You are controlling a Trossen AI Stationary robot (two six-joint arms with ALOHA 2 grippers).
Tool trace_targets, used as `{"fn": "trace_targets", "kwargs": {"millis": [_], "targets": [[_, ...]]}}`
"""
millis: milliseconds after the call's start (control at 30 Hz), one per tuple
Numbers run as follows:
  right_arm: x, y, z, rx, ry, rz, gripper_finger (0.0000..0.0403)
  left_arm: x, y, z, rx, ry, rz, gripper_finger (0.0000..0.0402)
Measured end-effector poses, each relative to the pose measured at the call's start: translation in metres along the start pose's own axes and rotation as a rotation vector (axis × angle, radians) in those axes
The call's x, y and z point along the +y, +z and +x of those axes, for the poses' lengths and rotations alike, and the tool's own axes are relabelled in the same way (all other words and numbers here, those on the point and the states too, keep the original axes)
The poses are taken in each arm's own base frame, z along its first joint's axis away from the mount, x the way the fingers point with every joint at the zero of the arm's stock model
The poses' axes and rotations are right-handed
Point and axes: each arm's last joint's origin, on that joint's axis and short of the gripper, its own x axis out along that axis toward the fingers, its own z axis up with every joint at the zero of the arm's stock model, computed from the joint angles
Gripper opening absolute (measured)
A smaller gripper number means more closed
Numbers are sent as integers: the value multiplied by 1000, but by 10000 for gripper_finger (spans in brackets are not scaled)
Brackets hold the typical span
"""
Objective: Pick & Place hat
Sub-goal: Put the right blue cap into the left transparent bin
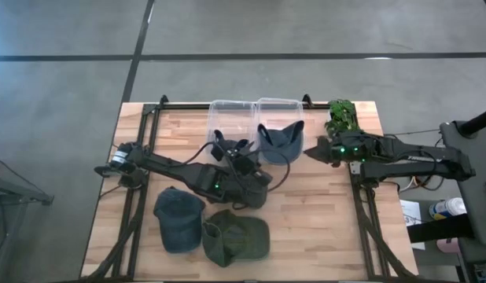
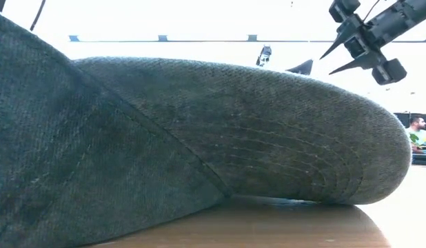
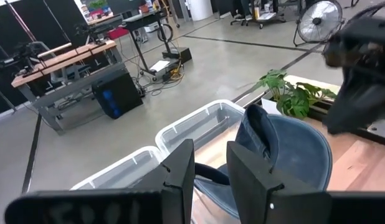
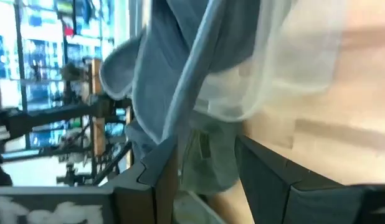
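Grey-blue cloth cap [image 1: 280, 139] hangs half over the clear plastic bin [image 1: 277, 105]. Right end effector [image 1: 309, 150] beside it, fingers parted, empty; left end effector [image 1: 227, 148] also parted, empty. Judgement: nudge cap fully inside, then release clear of the rim

Even, diffuse light fills the high view, with soft shadows under the arms on the table [image 1: 306, 212]. In the low view the background at twelve o'clock is blown out white, and the hat brim [image 2: 220, 131] looms close, slightly soft. The right wrist view is smeared, perhaps by motion.
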Motion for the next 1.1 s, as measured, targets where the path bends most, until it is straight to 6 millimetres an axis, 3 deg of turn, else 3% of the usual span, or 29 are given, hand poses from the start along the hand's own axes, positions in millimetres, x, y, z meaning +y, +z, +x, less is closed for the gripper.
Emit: {"fn": "trace_targets", "kwargs": {"millis": [233,633,900,1100], "targets": [[0,5,-10,-123,34,-7,153,3,-3,1,14,14,-55,89],[13,21,26,-230,-37,-64,148,5,-3,9,43,-4,-77,89],[17,30,58,-129,-43,-57,127,7,-8,8,94,-24,-76,89],[12,29,71,-53,-81,-49,128,15,-17,7,137,16,-37,89]]}}
